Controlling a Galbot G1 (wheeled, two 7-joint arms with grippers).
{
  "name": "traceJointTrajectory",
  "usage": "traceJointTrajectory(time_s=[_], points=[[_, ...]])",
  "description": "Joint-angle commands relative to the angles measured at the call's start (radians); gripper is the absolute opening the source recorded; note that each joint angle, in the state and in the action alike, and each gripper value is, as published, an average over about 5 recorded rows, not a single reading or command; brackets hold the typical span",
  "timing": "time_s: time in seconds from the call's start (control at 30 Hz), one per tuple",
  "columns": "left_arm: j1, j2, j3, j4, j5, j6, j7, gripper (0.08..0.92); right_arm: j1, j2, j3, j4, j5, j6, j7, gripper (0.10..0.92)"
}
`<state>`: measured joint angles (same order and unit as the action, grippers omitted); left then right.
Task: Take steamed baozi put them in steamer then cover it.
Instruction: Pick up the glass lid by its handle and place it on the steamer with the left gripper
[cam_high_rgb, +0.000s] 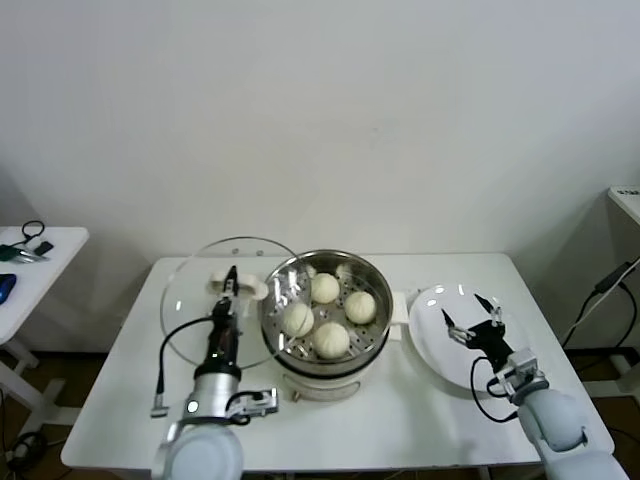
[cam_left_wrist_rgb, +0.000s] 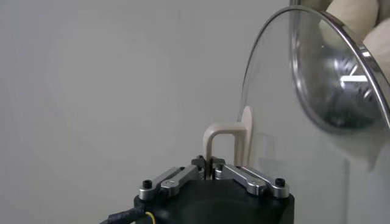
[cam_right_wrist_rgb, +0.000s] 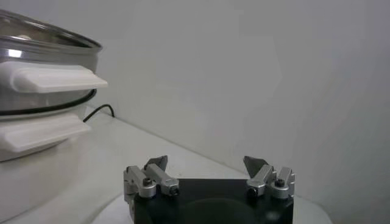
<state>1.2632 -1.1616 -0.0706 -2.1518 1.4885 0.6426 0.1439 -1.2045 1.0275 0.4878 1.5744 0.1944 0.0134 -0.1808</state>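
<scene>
Baozi (cam_high_rgb: 327, 314), 4 of them, sit inside the steamer (cam_high_rgb: 372, 340), spread across its perforated floor and not stacked, which leaves the rim free for a lid. Loading looks finished, so covering is the step in hand.

Just beside the steamer, on its left, the cover (cam_high_rgb: 190, 300) is held up roughly flat, its far rim overlapping the steamer's rim. The left gripper (cam_high_rgb: 231, 290) is clamped tight on the cover's white handle (cam_left_wrist_rgb: 226, 141), the jaws pinching one leg of the loop. Holding by that central handle keeps the glass balanced and keeps the fingers away from the metal rim, so the lid can swing over and seat flat.

On the steamer's other side, the white plate (cam_high_rgb: 432, 345) lies bare. The right gripper (cam_high_rgb: 472, 318) hangs low over it with its jaws spread wide and nothing between them, parked clear of the lid's likely path.

The white table (cam_high_rgb: 420, 425) carries everything; a second table (cam_high_rgb: 45, 262) stands well apart, beyond the cover.
</scene>
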Motion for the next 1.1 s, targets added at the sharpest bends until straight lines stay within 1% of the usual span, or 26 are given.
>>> traceJointTrajectory(time_s=[0.03,0.13,0.27,0.5,0.67,1.1], points=[[-0.158,-0.112,0.195,0.069,0.112,0.065,0.167,0.138,0.008,0.019,0.001,-0.007,-0.018,-0.002,0.011,0.823],[-0.182,-0.166,0.211,0.095,0.139,0.069,0.202,0.138,0.005,0.025,0.017,-0.01,-0.02,-0.002,0.009,0.823],[-0.204,-0.214,0.218,0.131,0.149,0.083,0.217,0.138,-0.002,0.022,0.04,-0.017,-0.012,0.005,-0.004,0.823],[-0.208,-0.265,0.223,0.169,0.151,0.099,0.209,0.138,0.003,0.015,0.055,-0.033,0.018,0.03,-0.014,0.823],[-0.2,-0.315,0.238,0.196,0.154,0.106,0.177,0.138,0.011,0.024,0.051,-0.043,0.014,0.032,-0.012,0.823],[-0.234,-0.373,0.267,0.302,0.19,0.1,0.153,0.138,0.007,0.032,0.061,-0.053,0.01,0.041,-0.016,0.823]])
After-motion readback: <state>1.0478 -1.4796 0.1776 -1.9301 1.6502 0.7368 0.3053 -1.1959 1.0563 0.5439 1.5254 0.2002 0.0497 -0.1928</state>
